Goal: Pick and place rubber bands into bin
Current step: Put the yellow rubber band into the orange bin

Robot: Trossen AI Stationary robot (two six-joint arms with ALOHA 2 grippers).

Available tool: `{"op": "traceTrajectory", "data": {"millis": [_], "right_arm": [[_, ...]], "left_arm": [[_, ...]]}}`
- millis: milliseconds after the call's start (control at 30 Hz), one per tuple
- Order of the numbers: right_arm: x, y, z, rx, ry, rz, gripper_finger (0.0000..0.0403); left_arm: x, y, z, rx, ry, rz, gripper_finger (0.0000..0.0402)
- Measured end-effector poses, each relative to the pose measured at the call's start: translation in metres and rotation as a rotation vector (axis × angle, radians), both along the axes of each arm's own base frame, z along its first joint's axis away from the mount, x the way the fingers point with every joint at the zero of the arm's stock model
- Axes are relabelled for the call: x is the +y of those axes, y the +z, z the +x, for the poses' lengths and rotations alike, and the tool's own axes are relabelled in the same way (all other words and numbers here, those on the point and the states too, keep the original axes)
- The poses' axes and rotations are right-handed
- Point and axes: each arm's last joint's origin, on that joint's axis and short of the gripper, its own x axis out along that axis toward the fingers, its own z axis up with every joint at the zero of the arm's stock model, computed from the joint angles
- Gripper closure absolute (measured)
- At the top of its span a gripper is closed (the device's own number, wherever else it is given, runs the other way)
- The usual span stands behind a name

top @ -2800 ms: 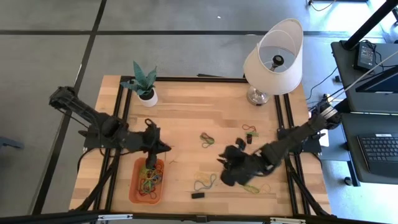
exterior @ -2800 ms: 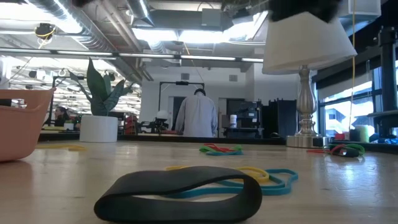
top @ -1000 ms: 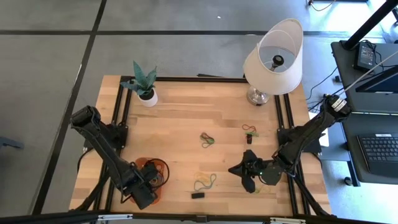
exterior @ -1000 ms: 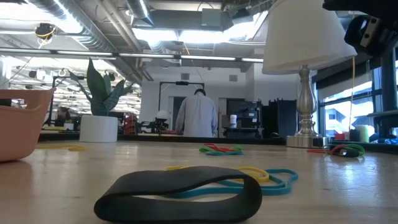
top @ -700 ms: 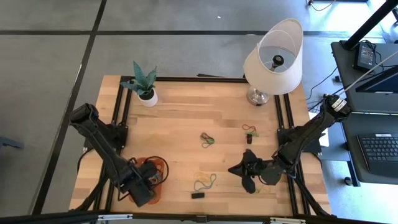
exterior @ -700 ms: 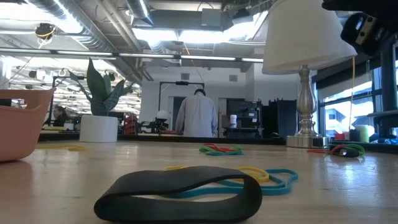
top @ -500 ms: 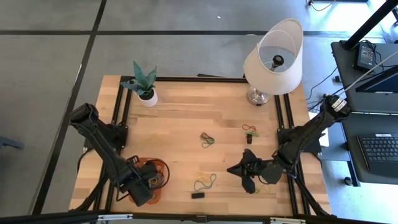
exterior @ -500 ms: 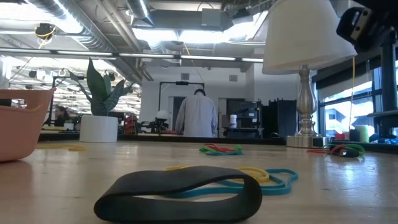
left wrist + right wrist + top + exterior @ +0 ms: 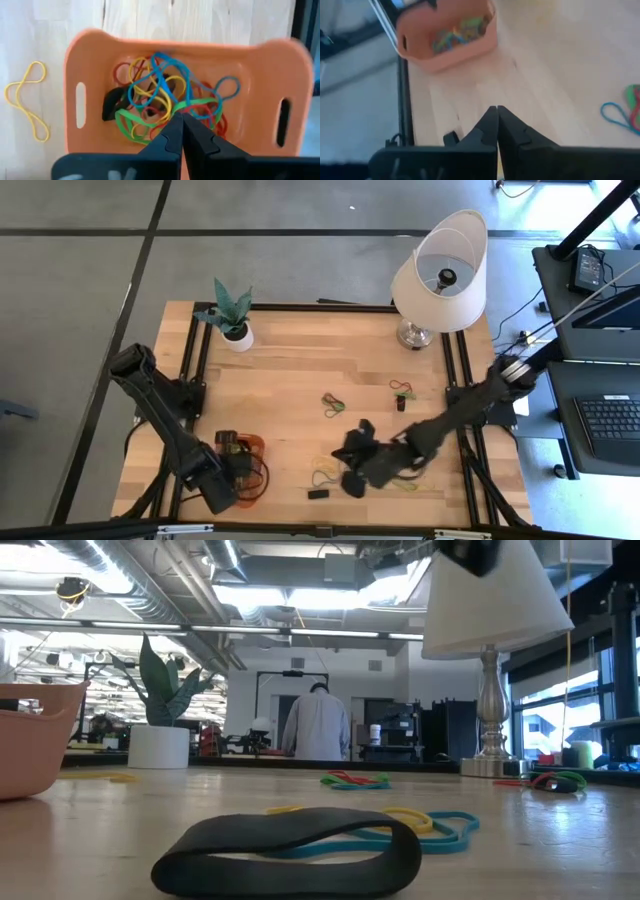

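Note:
The orange bin (image 9: 185, 95) sits near the table's near-left corner (image 9: 256, 448) and holds a tangle of rubber bands (image 9: 160, 105) in green, yellow, blue and red. My left gripper (image 9: 181, 120) hovers over the bin, shut and holding nothing (image 9: 240, 472). My right gripper (image 9: 497, 112) is shut and empty, raised above the table's middle near strip (image 9: 338, 454), beside loose blue and yellow bands (image 9: 328, 473). More bands lie flat on the wood: a cluster (image 9: 333, 404), a red-green pair (image 9: 402, 388) and a yellow-green one (image 9: 405, 483). One yellow band (image 9: 27, 100) lies beside the bin.
A white pot with a plant (image 9: 235, 332) stands at the far left and a lamp (image 9: 440, 275) at the far right. Small black blocks lie at the near edge (image 9: 318, 494) and mid-right (image 9: 400, 404). A black band (image 9: 290, 850) lies nearest the low camera. A person (image 9: 318, 725) stands in the room beyond.
My right gripper has swung toward the table's left, from the right near area toward the loose blue and yellow bands, closing. The bands and the bin have not moved.

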Motion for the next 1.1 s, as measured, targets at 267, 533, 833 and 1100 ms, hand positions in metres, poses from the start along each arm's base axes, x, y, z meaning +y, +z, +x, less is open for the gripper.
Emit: {"op": "traceTrajectory", "data": {"millis": [267, 533, 833, 1100], "right_arm": [[0.0, 0.01, 0.06, 0.354, -0.02, 0.038, 0.0402], [0.002, -0.018, 0.097, 0.589, 0.013, 0.012, 0.0387], [0.008, -0.069, 0.11, 0.716, 0.015, -0.009, 0.0328], [0.009, -0.092, 0.114, 0.756, 0.003, -0.001, 0.0241]], "left_arm": [[0.035, -0.01, -0.047, -0.204, -0.076, -0.1, 0.04], [0.081, 0.0, -0.075, -0.434, -0.2, -0.134, 0.04], [0.091, 0.024, -0.071, -0.691, -0.366, -0.184, 0.04], [0.085, 0.024, -0.062, -0.716, -0.388, -0.192, 0.04]]}}
